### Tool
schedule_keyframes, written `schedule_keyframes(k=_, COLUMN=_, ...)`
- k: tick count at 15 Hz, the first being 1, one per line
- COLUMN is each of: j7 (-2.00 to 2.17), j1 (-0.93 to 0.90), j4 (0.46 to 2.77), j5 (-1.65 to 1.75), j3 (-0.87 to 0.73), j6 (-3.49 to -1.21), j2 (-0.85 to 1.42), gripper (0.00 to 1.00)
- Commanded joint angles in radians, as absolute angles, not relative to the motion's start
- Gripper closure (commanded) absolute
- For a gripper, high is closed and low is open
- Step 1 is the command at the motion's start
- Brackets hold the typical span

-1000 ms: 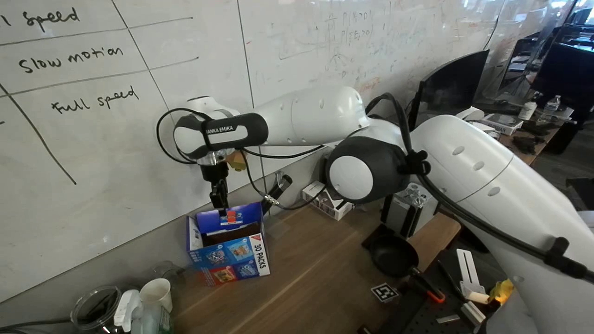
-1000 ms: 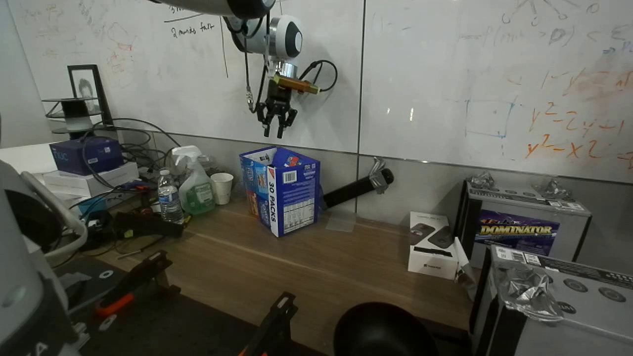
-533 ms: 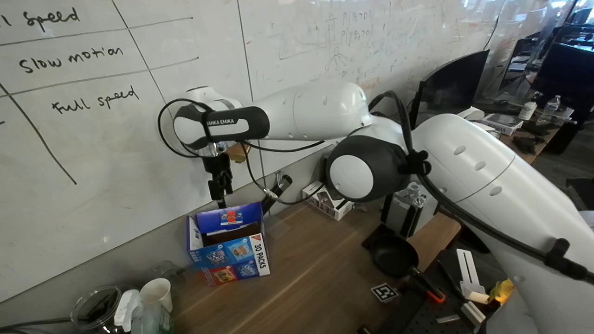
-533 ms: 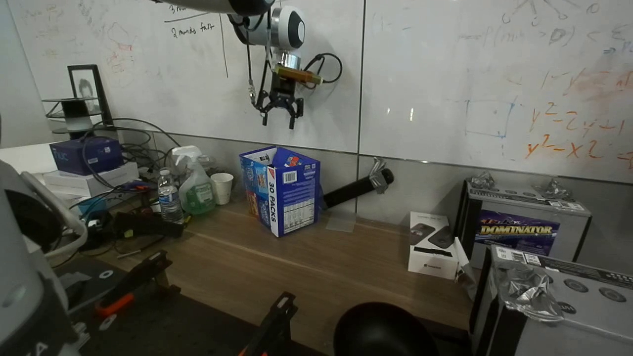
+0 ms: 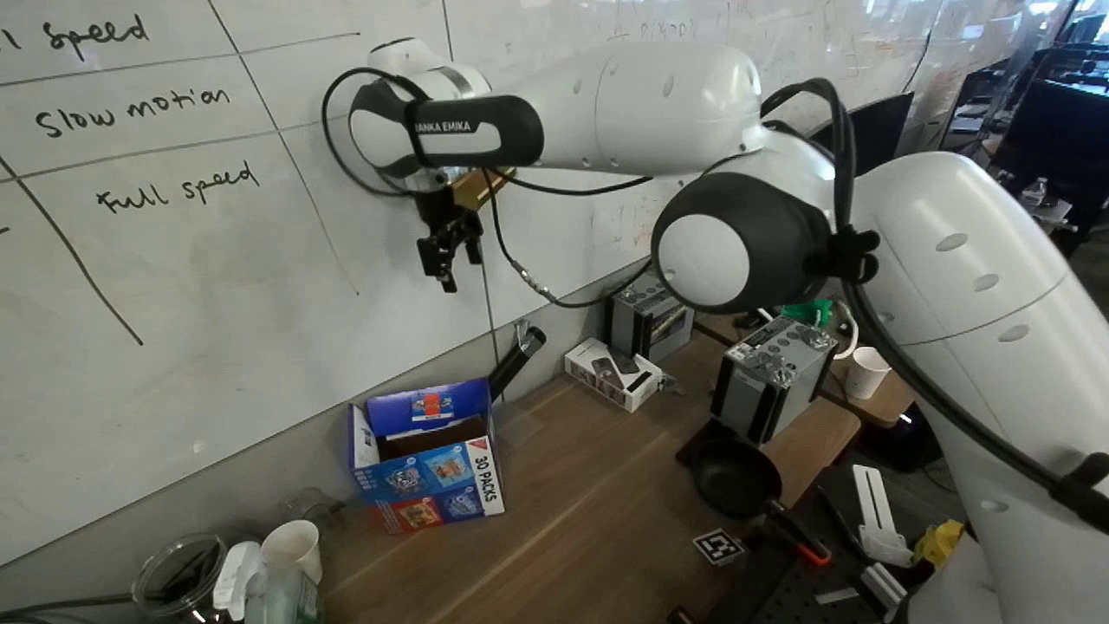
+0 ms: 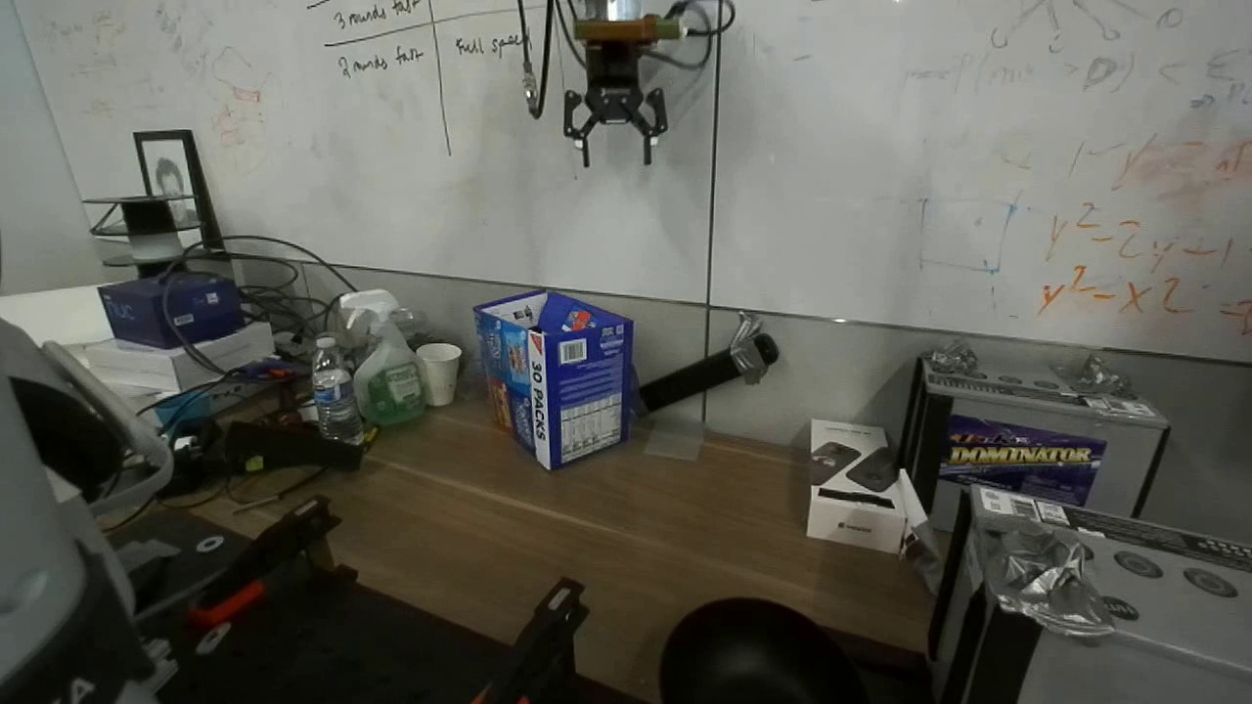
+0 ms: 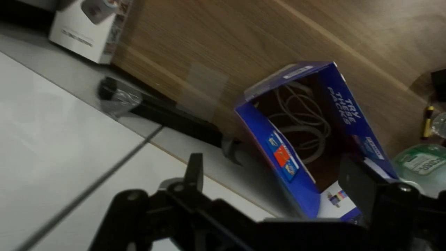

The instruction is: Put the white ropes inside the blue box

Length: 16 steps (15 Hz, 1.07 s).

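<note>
The gripper hangs at the top middle of an exterior view, its two fingers wide apart, holding nothing. In the wrist view, right of the middle, the white ropes lie in loops inside the blue box. The box stands, top open, on the bench. A black pan sits at the bottom of an exterior view.

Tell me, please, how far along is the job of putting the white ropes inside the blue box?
Done: in the wrist view, the white ropes lie in loops inside the blue box, seen through its open top.
In hand: nothing; the gripper is open and empty, higher than the box.
Left: probably only parking the arm, as no rope shows hanging outside the box.
</note>
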<state>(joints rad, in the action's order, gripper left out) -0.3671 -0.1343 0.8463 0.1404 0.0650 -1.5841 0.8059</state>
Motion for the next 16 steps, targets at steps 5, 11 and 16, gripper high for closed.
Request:
schedule_keyframes(k=5, j7=-0.153, j1=-0.082, j4=1.247, j5=0.184, j3=-0.042, j6=-1.599, j2=0.463, gripper=0.0)
schedule_keyframes(k=11, j7=-0.089, j1=-0.01, j4=1.525, j5=0.166, j3=-0.061, j6=-1.633, j2=0.242, gripper=0.0)
schedule_keyframes(k=16, j7=-0.092, j1=0.045, j4=1.765, j5=0.155, j3=-0.071, j6=-1.712, j2=0.039, gripper=0.0)
